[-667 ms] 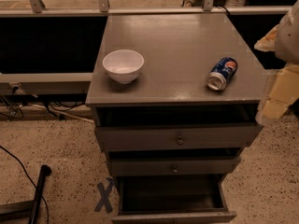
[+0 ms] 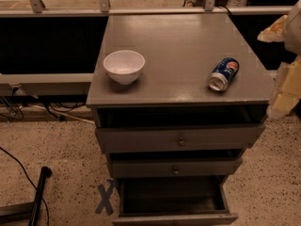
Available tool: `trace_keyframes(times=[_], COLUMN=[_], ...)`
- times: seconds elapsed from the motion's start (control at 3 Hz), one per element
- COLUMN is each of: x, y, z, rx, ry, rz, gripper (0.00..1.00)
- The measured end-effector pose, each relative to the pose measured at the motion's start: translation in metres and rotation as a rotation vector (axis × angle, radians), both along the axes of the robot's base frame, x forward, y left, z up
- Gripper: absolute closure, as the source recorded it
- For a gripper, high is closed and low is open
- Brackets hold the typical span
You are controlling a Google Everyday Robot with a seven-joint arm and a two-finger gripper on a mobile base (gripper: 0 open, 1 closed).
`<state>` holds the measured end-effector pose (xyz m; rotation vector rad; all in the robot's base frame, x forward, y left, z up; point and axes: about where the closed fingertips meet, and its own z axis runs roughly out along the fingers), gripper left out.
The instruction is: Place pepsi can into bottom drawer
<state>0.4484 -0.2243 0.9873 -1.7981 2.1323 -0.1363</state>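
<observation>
The pepsi can [image 2: 224,74] lies on its side on the right part of the grey cabinet top [image 2: 178,41], silver top facing the front. The bottom drawer [image 2: 176,219] is pulled open and its dark inside looks empty. My gripper [image 2: 283,62] is at the right edge of the view, beside the cabinet's right side and to the right of the can. Its two cream fingers [image 2: 286,92] stand apart and hold nothing.
A white bowl [image 2: 123,66] stands on the left part of the cabinet top. The two upper drawers [image 2: 181,140] with small knobs are slightly out. A blue X mark [image 2: 105,197] is on the speckled floor, with a black pole [image 2: 38,192] and cables at left.
</observation>
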Motion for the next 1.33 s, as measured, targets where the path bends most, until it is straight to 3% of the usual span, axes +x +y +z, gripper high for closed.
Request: trace_keyframes(times=[0.33,0.67,1.0,1.33], x=[0.002,0.003,0.023,0.051], y=[0.001,0.001,-0.004,-0.026], z=[0.006,0.005,0.006,0.003], rx=[-0.026,-0.034,-0.187,-0.299], ry=[-0.030,-0.031,-0.050,-0.082], rz=[0.079,0.085,0.212,0.344], gripper=[0.00,0.00,0.00,0.00])
